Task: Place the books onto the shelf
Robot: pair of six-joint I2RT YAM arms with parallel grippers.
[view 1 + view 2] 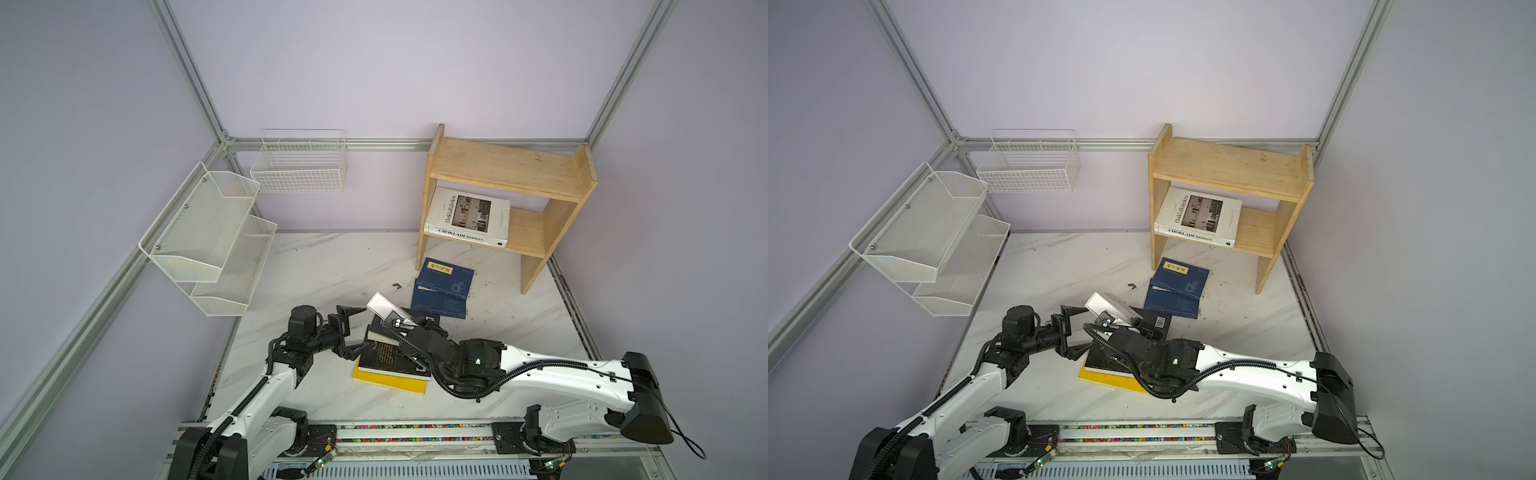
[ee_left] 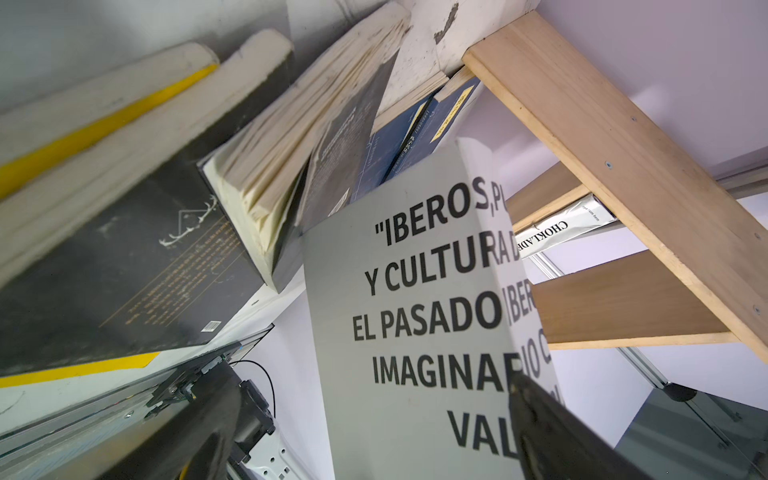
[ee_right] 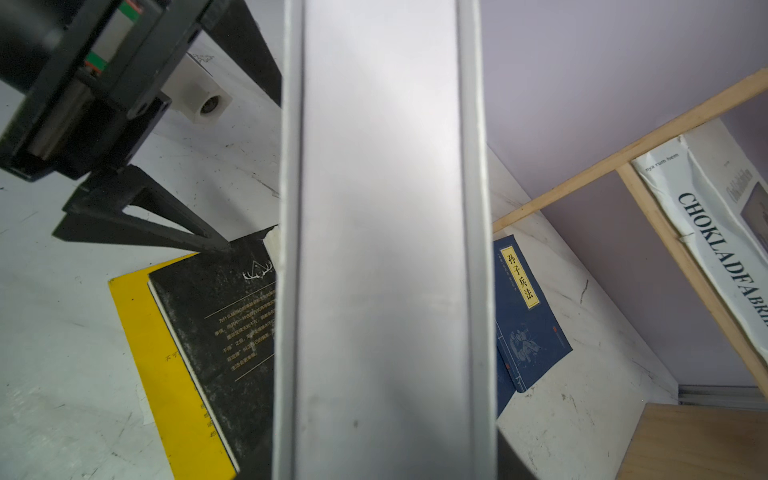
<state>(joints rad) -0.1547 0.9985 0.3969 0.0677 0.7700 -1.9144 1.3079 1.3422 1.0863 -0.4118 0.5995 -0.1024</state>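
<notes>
Two black books (image 1: 384,359) lie stacked just below the right gripper (image 1: 400,321), which clamps a tilted white book (image 1: 380,304); the left gripper (image 1: 360,328), jaws spread wide, hangs empty beside them.

At twelve o'clock, dead ahead of the lens, we see a white book (image 2: 407,316), cover and spine both showing. Beyond it, a black book (image 2: 137,266) lies on a yellow book (image 2: 83,370). A second black book (image 2: 340,158), pages fanned, hides part of the navy books (image 2: 386,153). The shelf (image 2: 602,137) holds a "CHOKLAD" book (image 2: 557,232). One dark finger (image 2: 552,436) crosses the white book's spine.

Pale wooden shelf (image 1: 511,166); navy, yellow-labelled books (image 1: 442,291)
</notes>
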